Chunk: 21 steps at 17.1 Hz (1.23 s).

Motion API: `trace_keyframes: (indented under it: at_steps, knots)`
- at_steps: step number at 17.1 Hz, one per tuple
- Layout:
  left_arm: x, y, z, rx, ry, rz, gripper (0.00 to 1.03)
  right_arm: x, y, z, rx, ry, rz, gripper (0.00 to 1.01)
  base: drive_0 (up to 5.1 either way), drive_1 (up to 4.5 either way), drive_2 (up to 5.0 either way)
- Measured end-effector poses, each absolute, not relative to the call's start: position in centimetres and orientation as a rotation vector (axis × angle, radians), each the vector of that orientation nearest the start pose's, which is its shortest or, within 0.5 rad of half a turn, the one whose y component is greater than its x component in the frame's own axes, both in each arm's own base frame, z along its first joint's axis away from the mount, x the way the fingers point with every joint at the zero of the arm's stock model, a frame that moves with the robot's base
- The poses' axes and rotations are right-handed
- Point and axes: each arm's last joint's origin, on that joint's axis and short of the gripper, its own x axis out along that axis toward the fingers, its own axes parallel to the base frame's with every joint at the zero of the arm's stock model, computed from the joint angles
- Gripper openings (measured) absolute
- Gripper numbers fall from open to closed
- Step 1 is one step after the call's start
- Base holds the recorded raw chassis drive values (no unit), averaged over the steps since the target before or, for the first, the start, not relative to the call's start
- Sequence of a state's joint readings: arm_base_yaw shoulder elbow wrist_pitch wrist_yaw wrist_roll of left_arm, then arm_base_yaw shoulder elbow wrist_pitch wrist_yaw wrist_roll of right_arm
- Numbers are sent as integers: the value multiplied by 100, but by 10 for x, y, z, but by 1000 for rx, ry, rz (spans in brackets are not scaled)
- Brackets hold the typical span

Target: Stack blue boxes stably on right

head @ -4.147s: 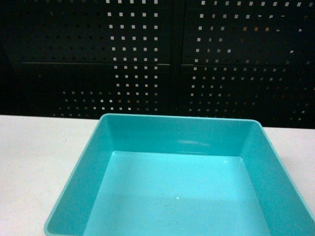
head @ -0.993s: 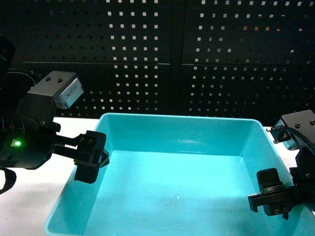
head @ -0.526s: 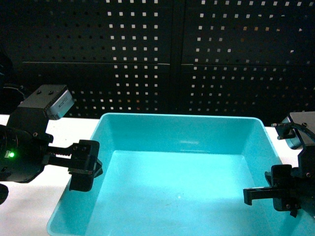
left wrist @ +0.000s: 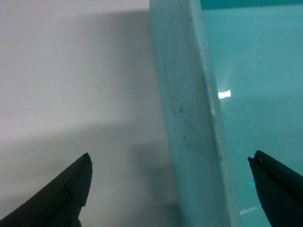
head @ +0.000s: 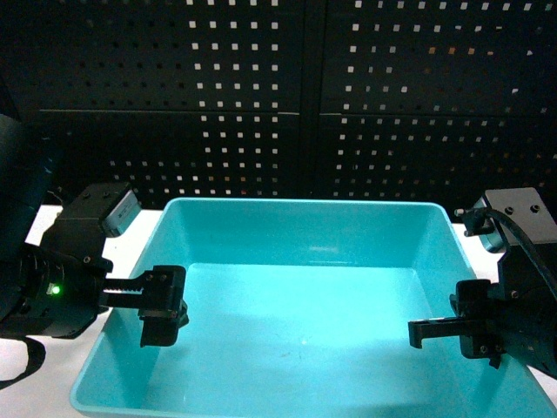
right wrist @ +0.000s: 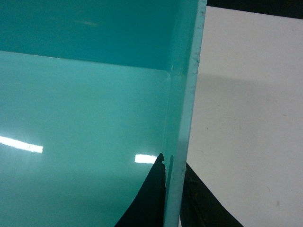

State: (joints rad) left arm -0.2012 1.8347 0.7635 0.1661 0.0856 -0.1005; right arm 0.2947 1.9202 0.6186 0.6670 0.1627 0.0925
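Note:
One light turquoise blue box (head: 309,228) fills the lower middle of the head view, standing on the white table (head: 144,228). My left gripper (head: 162,315) is at its left wall. In the left wrist view that gripper (left wrist: 169,158) is open, its fingers wide apart with the wall (left wrist: 184,94) between them, touching neither. My right gripper (head: 472,329) is at the right wall. The right wrist view shows that gripper (right wrist: 173,163) shut on the thin wall (right wrist: 189,71), one finger inside and one outside. No other blue box is in view.
A black perforated panel (head: 278,96) stands behind the table. Bare white table surface lies left of the box (left wrist: 71,71) and right of it (right wrist: 246,94).
Both arms came into view at the box's sides. Over the last second the left gripper dropped lower at the left wall, the right one moved onto the right wall, and the box shifted slightly left.

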Motion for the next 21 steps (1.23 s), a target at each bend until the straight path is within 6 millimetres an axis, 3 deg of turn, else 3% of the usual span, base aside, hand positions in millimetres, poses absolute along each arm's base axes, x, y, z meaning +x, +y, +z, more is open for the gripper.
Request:
trace_keyframes:
  at_steps: [1,2,6,10,16,20,21]
  knots:
    - [312,-66,92,-38,934,-220,97,301,87,74,-54,620,102,8,0,0,0]
    - [311,-66,90,-34,944,-216,88,303,87,75,-54,617,103,8,0,0,0]
    - [310,-72,91,-12,937,-204,43,304,88,75,-58,610,105,8,0,0,0]
    - [311,-73,96,-67,922,-194,5,300,89,74,-58,600,106,8,0,0,0]
    - [305,-66,102,-37,841,-179,5,296,86,79,-45,589,100,8,0,0,0]
    - [322,-64,153,-35,688,-200,5,313,84,126,-4,455,95,8,0,0,0]
    - [335,-65,191,-24,580,-214,5,327,81,165,13,351,87,8,0,0,0]
